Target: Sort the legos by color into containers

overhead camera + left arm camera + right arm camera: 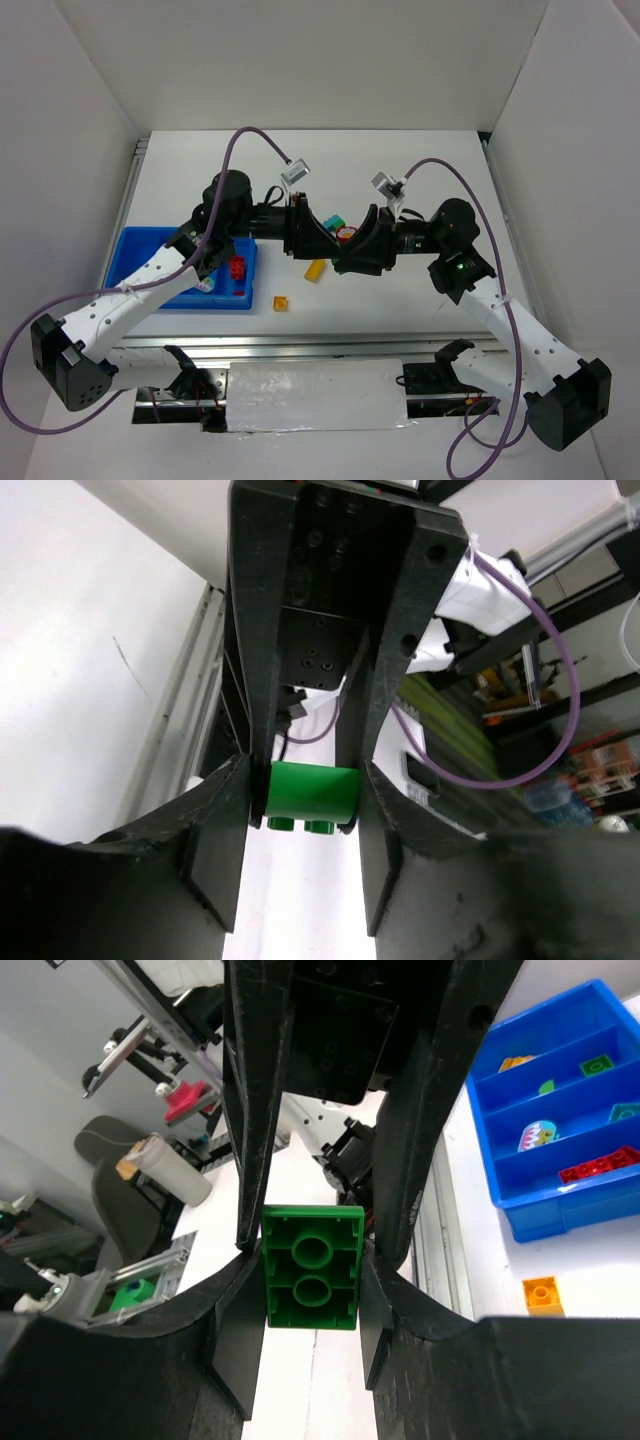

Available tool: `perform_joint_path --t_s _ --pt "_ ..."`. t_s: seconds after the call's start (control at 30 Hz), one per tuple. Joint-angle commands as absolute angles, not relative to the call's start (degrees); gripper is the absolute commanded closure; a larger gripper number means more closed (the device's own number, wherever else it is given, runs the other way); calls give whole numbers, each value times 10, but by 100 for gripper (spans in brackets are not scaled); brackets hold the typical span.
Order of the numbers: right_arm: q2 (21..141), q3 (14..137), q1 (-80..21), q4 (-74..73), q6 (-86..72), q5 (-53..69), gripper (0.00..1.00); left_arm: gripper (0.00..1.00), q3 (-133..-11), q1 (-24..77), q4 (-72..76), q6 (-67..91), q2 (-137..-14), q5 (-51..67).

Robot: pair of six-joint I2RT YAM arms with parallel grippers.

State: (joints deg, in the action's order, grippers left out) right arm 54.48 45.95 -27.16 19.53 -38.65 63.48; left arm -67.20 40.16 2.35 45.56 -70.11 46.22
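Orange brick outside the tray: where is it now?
Top view, left of centre: the orange brick lies on the table just off the blue tray's near-right corner, the yellow brick its nearest neighbour.

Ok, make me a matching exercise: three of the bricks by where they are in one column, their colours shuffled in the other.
1 held brick, between the right gripper's fingers
2 paired bricks, in the blue tray's end compartment nearest the loose brick
3 loose brick, on the table by the tray's corner

a orange
b green
c red

Pairs: 1-b, 2-c, 3-a
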Motion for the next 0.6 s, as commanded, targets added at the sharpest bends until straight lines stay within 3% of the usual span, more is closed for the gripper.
perform_joint_path --t_s 0.0,0.13,0.23,0.27,0.3,0.33,0.37,0.57 --pt "548 481 -275 205 -376 622 100 53 -693 406 48 444 -695 481" --pt "551 480 -275 204 -374 627 100 75 -698 406 50 445 -700 484" --pt "553 475 -274 206 -374 632 99 83 -703 406 61 453 -704 489" --pt "554 473 -275 207 -375 634 94 94 -709 406 62 453 -705 490" --pt "554 471 -275 209 -378 637 61 100 -712 407 61 450 -706 489" --pt "555 470 -274 211 -384 637 44 100 -721 406 52 437 -708 480" --pt "555 468 -275 213 -387 637 4 100 -726 407 41 427 -708 471" --pt "535 454 -274 157 -353 600 0 100 -754 351 -97 372 -681 351"
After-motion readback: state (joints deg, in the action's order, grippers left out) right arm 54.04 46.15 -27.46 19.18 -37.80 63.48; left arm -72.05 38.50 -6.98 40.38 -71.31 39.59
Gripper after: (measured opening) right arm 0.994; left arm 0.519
